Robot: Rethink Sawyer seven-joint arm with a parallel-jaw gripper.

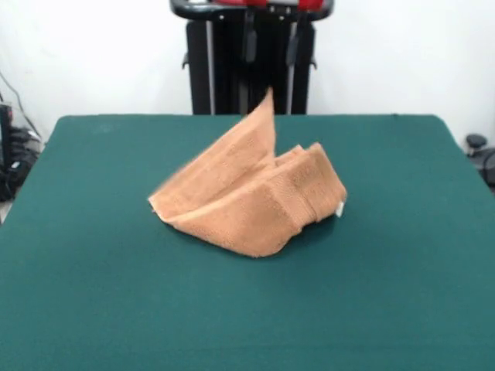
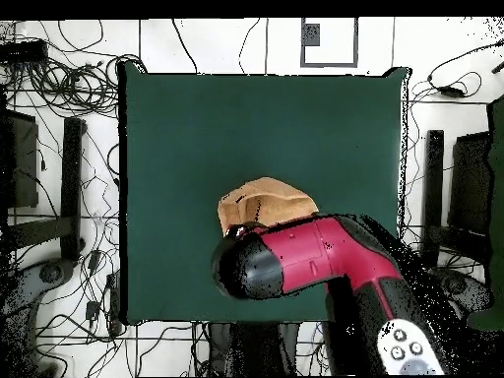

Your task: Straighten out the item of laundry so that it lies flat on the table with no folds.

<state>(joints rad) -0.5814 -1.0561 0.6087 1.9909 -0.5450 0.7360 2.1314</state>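
The tan towel (image 1: pixel 255 201) lies crumpled near the middle of the green table (image 1: pixel 93 270). It is folded over itself, and one corner stands up in a peak toward the far side. Its white tag (image 1: pixel 340 209) shows at the right end. In the overhead view the towel (image 2: pixel 266 205) shows partly on the table (image 2: pixel 197 128), with its near edge hidden under the red and black arm (image 2: pixel 315 258). The arm's black end (image 2: pixel 241 268) hangs over that edge. The gripper itself is hidden beneath it. The front view shows no gripper on the towel.
The black pedestal (image 1: pixel 251 62) stands behind the table's far edge. Cables (image 2: pixel 59 79) and dark stands (image 2: pixel 71 187) lie on the floor around the table. Green cloth lies open on all sides of the towel.
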